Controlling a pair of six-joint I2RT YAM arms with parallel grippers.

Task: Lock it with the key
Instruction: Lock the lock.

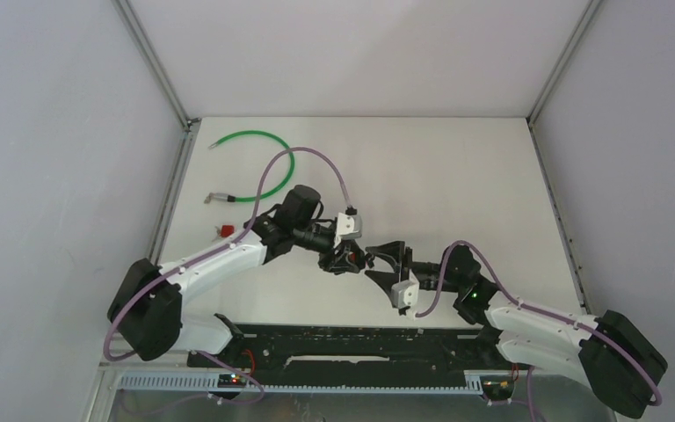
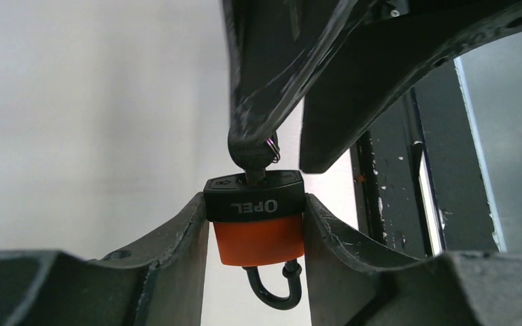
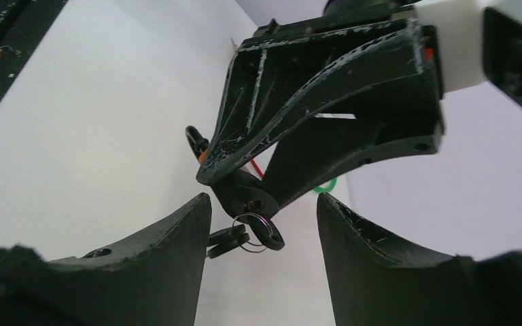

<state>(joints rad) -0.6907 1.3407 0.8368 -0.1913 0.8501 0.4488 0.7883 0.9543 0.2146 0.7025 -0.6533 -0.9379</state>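
Note:
My left gripper point(image 2: 255, 227) is shut on an orange padlock point(image 2: 258, 238) with a black "OPEL" cap, holding it by its sides above the table. The dark shackle point(image 2: 275, 295) points toward the wrist camera. A black-headed key point(image 2: 251, 159) sits in the keyhole. My right gripper point(image 3: 264, 214) is open, its fingers point(image 3: 170, 244) either side of the key head point(image 3: 248, 198) without touching it. Spare keys point(image 3: 228, 242) dangle from its ring. In the top view the two grippers meet at mid-table, left gripper point(image 1: 344, 258) facing right gripper point(image 1: 385, 261).
A green cable point(image 1: 259, 163) with metal ends loops at the back left. A small red object point(image 1: 226, 231) lies beside the left arm. A black rail point(image 1: 360, 347) runs along the near edge. Grey walls close in the table.

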